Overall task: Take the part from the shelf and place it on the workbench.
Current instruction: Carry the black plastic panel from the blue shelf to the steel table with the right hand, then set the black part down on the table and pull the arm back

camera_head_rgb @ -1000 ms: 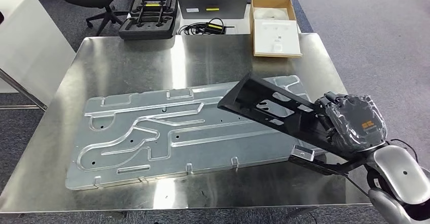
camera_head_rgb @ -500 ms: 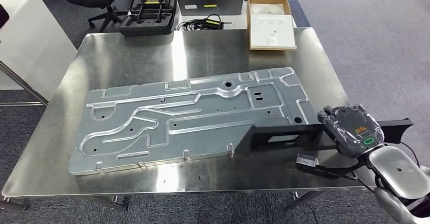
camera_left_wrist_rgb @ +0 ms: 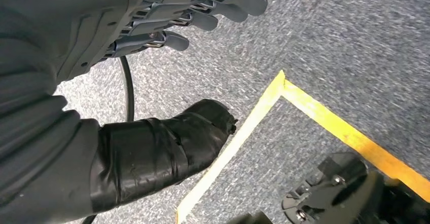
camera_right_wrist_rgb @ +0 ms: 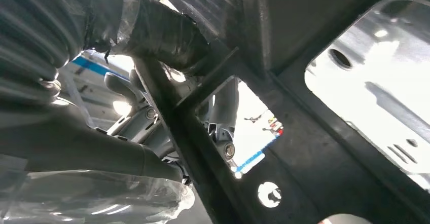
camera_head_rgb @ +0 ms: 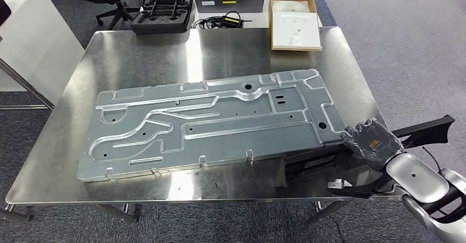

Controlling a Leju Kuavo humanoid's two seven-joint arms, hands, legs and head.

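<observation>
Bright, even overhead light. My surface point(camera_head_rgb: 137, 56) throws white glare streaks at its far side. At my right wrist, openings blow out white.

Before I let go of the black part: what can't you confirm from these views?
- Whether the black part rests on the workbench: head view, angle too shallow.
- Right hand finger hold: right wrist view, the part blocks it.
- The part's near end: head view, behind the right hand.
</observation>
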